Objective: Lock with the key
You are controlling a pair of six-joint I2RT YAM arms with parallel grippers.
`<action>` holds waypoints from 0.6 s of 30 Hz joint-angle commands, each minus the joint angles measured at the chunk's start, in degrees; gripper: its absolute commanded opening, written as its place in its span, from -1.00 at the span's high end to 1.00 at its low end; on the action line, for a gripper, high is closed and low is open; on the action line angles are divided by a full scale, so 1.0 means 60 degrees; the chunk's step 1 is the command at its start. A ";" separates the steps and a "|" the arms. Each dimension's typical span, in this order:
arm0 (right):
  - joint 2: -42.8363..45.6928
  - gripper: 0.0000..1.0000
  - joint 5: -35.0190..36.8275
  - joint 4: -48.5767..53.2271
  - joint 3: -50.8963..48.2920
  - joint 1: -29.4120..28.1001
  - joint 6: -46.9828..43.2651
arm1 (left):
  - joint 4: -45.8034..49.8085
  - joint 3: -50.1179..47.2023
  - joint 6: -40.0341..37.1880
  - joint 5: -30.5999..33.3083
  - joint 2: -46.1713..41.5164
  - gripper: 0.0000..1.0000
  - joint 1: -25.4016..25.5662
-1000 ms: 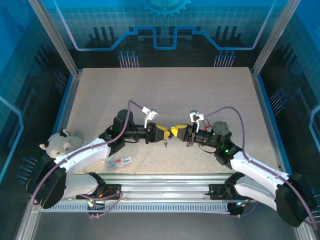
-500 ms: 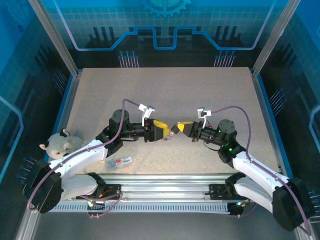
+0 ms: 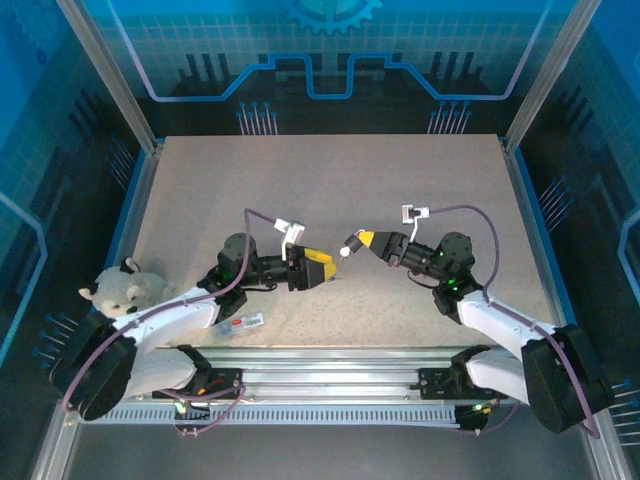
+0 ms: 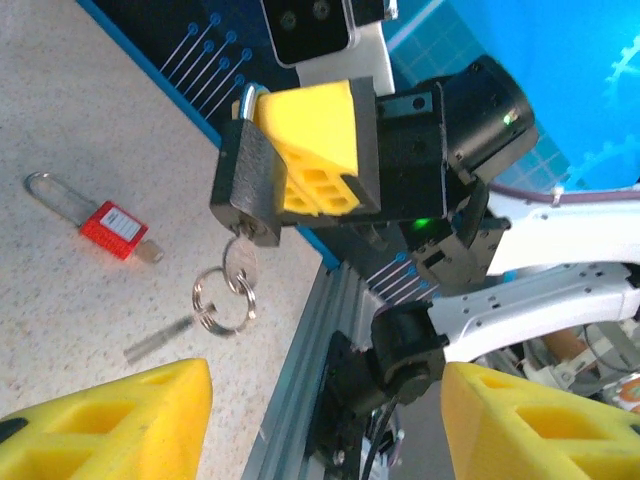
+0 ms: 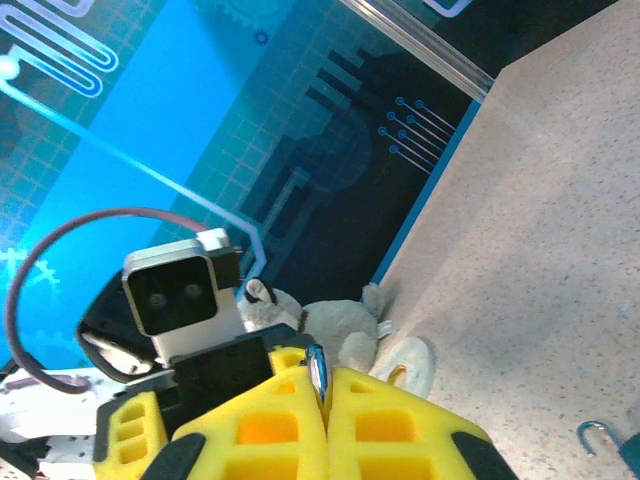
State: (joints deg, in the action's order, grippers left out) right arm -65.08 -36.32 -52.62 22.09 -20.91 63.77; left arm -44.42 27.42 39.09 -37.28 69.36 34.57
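Observation:
My right gripper (image 3: 358,243) is shut on a dark grey padlock (image 4: 246,186) and holds it above the table. The key (image 4: 242,264) sticks in the padlock's underside, and a key ring (image 4: 222,303) hangs from it. In the right wrist view the yellow pads (image 5: 400,420) press together on a thin strip of shiny metal (image 5: 318,373) of the padlock. My left gripper (image 3: 328,268) sits a little to the left of the padlock and apart from it. Its yellow fingers (image 4: 110,425) stand wide open with nothing between them.
A small red padlock (image 4: 113,225) (image 3: 240,323) lies on the table beneath the right arm. A grey plush toy (image 3: 120,291) sits at the table's left edge. The aluminium front rail (image 3: 320,385) runs along the near side.
The two grippers were together at the padlock. The left one has opened and let go. The right one has carried the padlock up and to the right.

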 commanded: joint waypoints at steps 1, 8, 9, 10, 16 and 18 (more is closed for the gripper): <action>-0.0093 1.00 -0.0210 -0.1328 0.0186 0.0131 0.0619 | -0.2764 -0.0224 0.1225 0.0214 0.0738 -0.29 0.0023; 0.0034 1.00 -0.0218 -0.1153 0.0172 0.0101 0.0677 | -0.4238 -0.0063 0.1854 0.0461 0.1745 -0.38 0.0004; 0.0049 1.00 -0.0196 -0.1107 0.0158 0.0101 0.0653 | -0.4349 -0.0058 0.1892 0.0498 0.1793 -0.39 0.0011; 0.0051 1.00 -0.0186 -0.1075 0.0148 0.0093 0.0629 | -0.4490 -0.0045 0.1984 0.0542 0.1847 -0.39 -0.0002; -0.0043 1.00 -0.0152 -0.1132 0.0212 0.0043 0.0717 | -0.5984 0.0091 0.3073 0.0435 0.2896 -0.36 -0.0003; -0.0052 1.00 -0.0136 -0.1133 0.0244 0.0023 0.0734 | -0.5985 0.0189 0.3116 0.0334 0.3107 -0.31 0.0068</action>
State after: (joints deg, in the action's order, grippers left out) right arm -65.87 -36.71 -56.25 22.09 -20.93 67.57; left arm -74.35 26.89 55.02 -35.16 86.30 34.57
